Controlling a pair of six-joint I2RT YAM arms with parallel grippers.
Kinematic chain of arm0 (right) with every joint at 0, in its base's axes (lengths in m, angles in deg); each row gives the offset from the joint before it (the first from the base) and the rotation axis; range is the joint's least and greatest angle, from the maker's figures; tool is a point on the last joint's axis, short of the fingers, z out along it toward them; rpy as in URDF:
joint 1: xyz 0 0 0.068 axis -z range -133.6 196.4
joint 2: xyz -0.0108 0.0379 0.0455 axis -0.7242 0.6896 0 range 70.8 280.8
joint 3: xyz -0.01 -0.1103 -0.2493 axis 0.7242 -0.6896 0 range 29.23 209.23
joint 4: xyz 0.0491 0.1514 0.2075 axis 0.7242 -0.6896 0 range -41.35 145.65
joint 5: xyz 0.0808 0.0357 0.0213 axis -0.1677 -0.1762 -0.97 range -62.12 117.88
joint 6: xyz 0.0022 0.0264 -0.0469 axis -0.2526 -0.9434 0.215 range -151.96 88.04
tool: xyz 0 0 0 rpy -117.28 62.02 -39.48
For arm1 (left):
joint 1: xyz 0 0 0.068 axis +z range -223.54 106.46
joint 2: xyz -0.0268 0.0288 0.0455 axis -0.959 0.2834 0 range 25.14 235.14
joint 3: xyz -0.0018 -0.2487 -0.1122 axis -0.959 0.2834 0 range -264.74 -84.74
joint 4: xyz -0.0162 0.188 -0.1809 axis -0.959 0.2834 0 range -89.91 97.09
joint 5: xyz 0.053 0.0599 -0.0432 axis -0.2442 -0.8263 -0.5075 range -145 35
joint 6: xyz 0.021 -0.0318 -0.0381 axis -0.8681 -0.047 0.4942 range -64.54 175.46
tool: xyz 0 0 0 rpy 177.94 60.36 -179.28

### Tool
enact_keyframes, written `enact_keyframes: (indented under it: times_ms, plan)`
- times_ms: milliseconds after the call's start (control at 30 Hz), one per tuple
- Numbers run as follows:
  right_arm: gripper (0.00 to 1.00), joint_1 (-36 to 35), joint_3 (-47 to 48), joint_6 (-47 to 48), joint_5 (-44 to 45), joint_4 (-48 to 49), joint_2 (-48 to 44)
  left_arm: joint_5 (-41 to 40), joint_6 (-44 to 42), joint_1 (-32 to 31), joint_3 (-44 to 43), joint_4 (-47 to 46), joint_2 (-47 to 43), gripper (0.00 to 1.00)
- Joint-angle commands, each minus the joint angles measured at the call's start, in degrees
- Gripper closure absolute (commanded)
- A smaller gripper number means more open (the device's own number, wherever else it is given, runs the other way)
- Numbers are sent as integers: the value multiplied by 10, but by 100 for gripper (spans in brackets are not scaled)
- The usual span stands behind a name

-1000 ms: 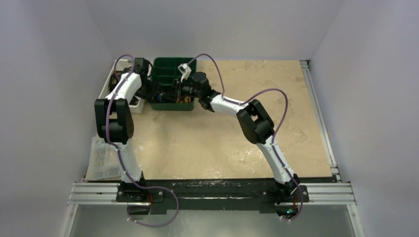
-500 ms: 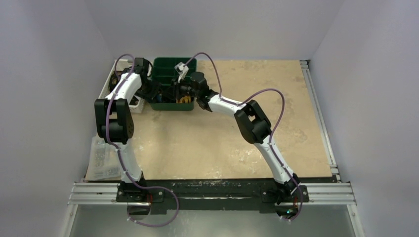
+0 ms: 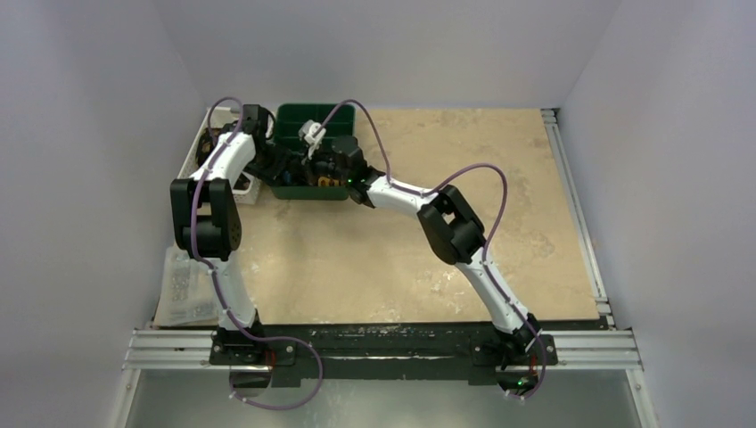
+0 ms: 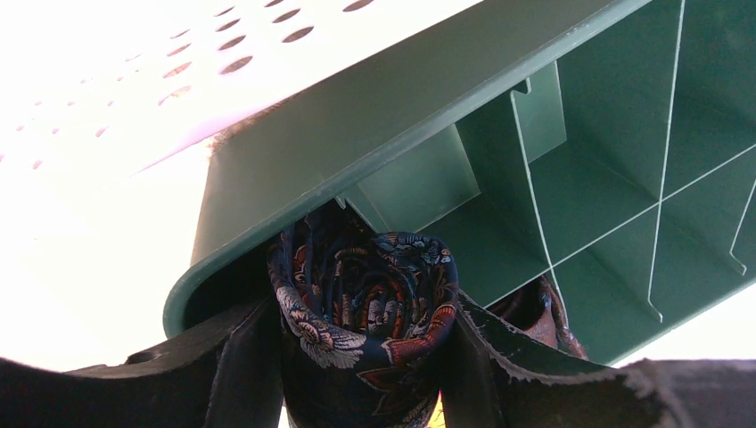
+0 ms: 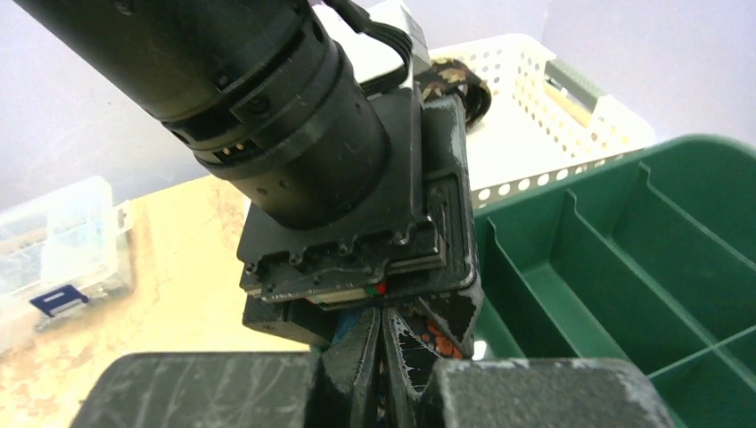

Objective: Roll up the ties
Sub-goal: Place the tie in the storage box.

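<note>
right hand point(image 5: 382, 352) | moved left to the rolled tie point(image 4: 365, 285) in left hand point(image 4: 365, 366) (over green bin point(image 3: 290, 118)) | jaws now pressed together

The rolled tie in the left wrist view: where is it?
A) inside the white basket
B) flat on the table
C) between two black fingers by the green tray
C: the rolled tie sits between the fingers of the left gripper, beside the green tray.

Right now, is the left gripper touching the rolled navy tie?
Touching. The left wrist view shows the left gripper with both fingers pressed against the rolled navy tie.
</note>
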Motion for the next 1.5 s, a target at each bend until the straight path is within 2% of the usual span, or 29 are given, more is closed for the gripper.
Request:
enact_keyframes:
  times_ms: [0, 333, 600, 833, 967, 1033, 1133, 1167, 1200, 1300, 1467]
  plan:
    - [95, -12, 40, 80, 38, 20, 15, -17, -26, -1, 24, 49, 1, 47]
    - [100, -13, 44, 158, 24, -54, 30, -15, -31, -4, 17, 51, -4, 44]
    - [100, -14, 95, 263, -8, -177, 44, -15, -39, -4, 18, 53, -9, 39]
    - [100, -14, 98, 321, -10, -231, 41, -6, -49, -6, 14, 50, -10, 29]
    - [100, -15, 106, 343, -6, -249, 45, -5, -51, -5, 8, 49, -15, 27]
    - [100, -16, 105, 348, 0, -252, 45, -5, -50, -6, 4, 50, -16, 39]
    - [100, -17, 102, 350, 2, -249, 44, -2, -47, -8, 2, 48, -17, 62]
    - [100, -17, 102, 351, 3, -249, 44, 0, -47, -7, 0, 46, -17, 67]
    - [100, -17, 101, 352, 3, -249, 44, 0, -47, -7, -1, 45, -17, 68]
    - [100, -17, 99, 357, 6, -248, 44, -1, -57, -12, -14, 45, -20, 52]
    - [100, -19, 99, 372, 13, -253, 45, -4, -59, -14, -27, 54, -22, 48]
